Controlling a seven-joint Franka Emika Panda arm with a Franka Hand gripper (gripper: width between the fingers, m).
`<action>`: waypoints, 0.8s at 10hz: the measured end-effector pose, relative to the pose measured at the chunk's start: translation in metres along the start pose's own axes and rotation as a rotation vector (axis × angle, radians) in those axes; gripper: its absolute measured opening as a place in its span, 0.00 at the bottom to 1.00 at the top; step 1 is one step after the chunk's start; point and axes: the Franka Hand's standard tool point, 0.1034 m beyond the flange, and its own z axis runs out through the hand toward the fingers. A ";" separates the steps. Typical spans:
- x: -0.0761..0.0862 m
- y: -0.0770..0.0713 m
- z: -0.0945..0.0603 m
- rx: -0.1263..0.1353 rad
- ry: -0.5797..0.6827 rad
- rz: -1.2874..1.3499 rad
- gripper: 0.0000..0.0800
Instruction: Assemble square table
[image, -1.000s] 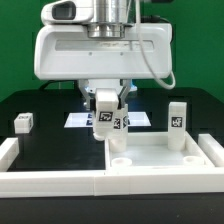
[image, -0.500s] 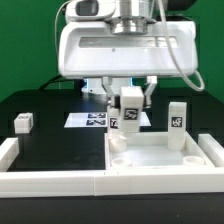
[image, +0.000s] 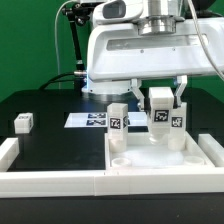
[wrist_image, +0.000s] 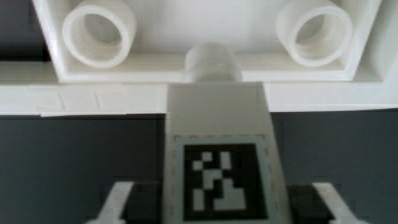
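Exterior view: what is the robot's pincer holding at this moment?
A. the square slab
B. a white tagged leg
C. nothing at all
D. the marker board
B: the pincer is closed on a white tagged leg, held over the square slab.

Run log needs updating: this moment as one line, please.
tool: shut on held leg | held leg: upright over square tabletop | second leg, third leg: standing at tabletop | fourth leg: lying on black table

The slab (image: 165, 158) and leg (image: 160, 104) look smooth white plastic, probably matt.
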 end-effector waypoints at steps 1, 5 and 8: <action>0.000 0.000 0.000 0.000 0.000 0.000 0.36; -0.003 -0.027 0.006 0.019 0.032 -0.002 0.36; -0.001 -0.042 0.011 0.022 0.159 -0.022 0.36</action>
